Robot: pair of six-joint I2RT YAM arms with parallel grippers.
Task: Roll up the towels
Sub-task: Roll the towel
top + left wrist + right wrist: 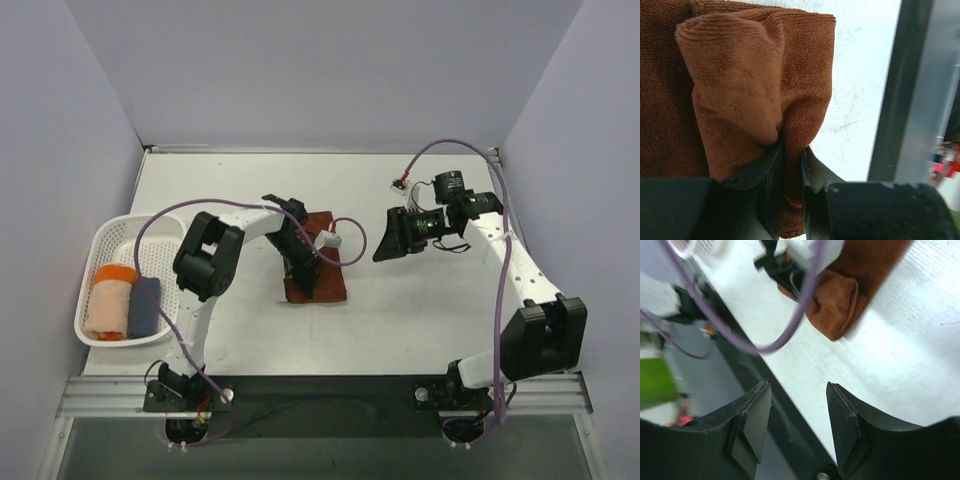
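- The rolling of the rust-brown towel point(330, 282) looks under way: it lies on the bench point(420, 310) at the centre of the top view, and its near end is lifted into a thick fold.
- The left pincer point(790, 165) is clamped on that fold, with cloth bunched between its fingers and bulging above them.
- The right pincer point(796, 420) hangs right of centre in the top view, fingers apart and holding nothing. It is clear of the towel, which sits at the top of its own wrist view.
- The next move probably calls for bringing the right pincer to the towel's near end, while the left one stays there and lets go. The turn should be kept tight and its edges square, since terry cloth sags and splays.
- The free pincer could take hold of the near end. That is a judgement only.
- In the white lattice basket point(100, 245) at the left edge, a peach-orange towel point(112, 300) and a slate-blue towel point(146, 306) lie rolled side by side.
- A purple cable point(760, 347) loops by the left wrist and could get in the way if the two arms come close.
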